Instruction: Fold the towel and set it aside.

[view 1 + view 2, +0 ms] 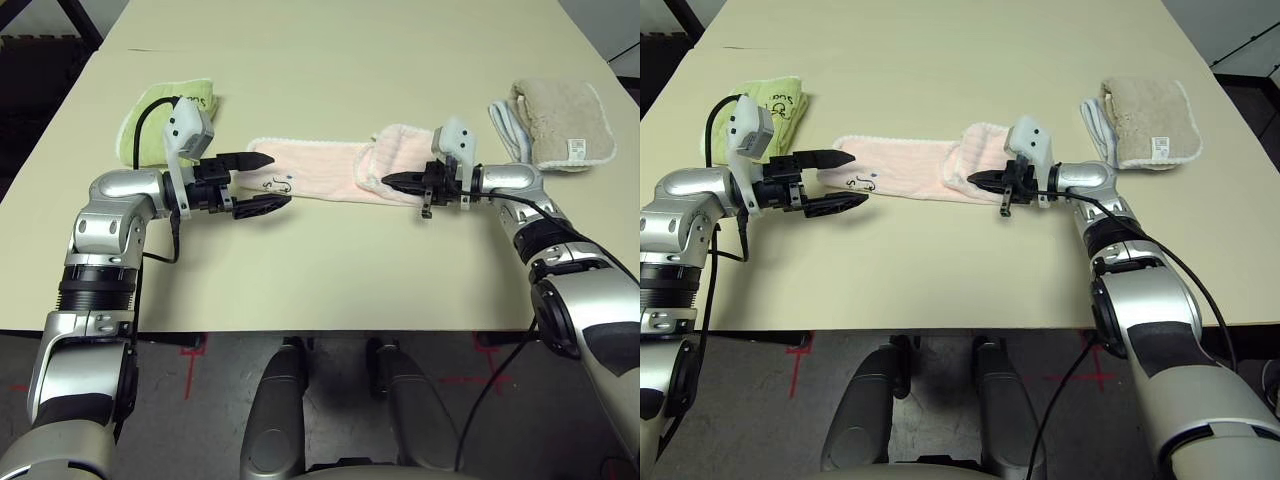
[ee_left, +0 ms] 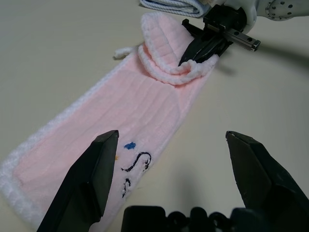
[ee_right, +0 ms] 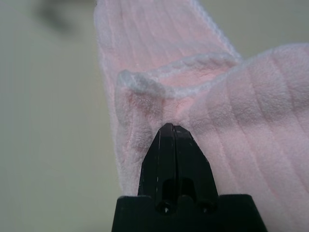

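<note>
Over on the left, the left end effector point(image 1: 258, 184) is hanging with its jaws spread wide around nothing, straddling the left end of the towel point(image 1: 310, 168) just by the dark embroidered lettering point(image 1: 281, 183). The towel itself is lying as a pink strip across the middle of the tabletop point(image 1: 330, 60), well in from every edge, with its right end already flipped back over the strip. There the right end effector point(image 1: 392, 181) is pinching that raised fold, fingers pressed tight together on the cloth. So the fold is in place, by my reading: the right end is lying folded leftward over the rest. What the next move is calling for is opening the right jaws and moving off to the right, so the fold is staying where it is. Nothing is blocking that path; the lime-green towel point(image 1: 165, 120) is sitting behind the left arm, and the beige towel point(image 1: 560, 125) toward the right edge, both apart from the pink one.
</note>
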### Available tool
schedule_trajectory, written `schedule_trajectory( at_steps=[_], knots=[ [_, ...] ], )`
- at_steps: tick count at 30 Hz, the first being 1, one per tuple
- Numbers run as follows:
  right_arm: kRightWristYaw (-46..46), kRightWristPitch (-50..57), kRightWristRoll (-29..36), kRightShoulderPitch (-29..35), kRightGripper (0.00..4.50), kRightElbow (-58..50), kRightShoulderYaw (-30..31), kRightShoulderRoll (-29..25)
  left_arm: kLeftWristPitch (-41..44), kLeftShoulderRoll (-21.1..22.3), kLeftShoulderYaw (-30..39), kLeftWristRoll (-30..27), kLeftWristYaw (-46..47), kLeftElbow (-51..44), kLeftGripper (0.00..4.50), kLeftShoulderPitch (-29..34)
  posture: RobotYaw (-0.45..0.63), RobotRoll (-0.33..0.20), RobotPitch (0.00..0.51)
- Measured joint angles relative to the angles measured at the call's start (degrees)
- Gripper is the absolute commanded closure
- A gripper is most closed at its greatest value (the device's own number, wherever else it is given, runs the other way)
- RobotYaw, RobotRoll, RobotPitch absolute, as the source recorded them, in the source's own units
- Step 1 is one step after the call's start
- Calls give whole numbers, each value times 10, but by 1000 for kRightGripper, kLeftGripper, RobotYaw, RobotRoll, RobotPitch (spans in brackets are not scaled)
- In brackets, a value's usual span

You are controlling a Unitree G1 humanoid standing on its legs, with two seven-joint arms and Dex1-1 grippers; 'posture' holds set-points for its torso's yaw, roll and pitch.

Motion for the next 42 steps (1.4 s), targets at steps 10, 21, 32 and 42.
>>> schedule_trajectory(
  at_steps=[10,21,32,42],
  knots=[
    [-32,100,96,-65,4483,-25,-110,-17,-7,0,-4,0,-1,8,0,-3,81,0,233],
    [-278,141,9,-65,4483,30,-67,76,-9,-2,-10,0,-5,21,0,-13,119,0,241],
    [-278,97,15,-24,4483,26,-91,69,10,5,-8,-1,0,-6,0,6,103,0,234],
    [-31,101,114,-33,4483,-94,-141,-21,5,-1,-8,-1,6,2,0,-11,56,0,213]
  ],
)
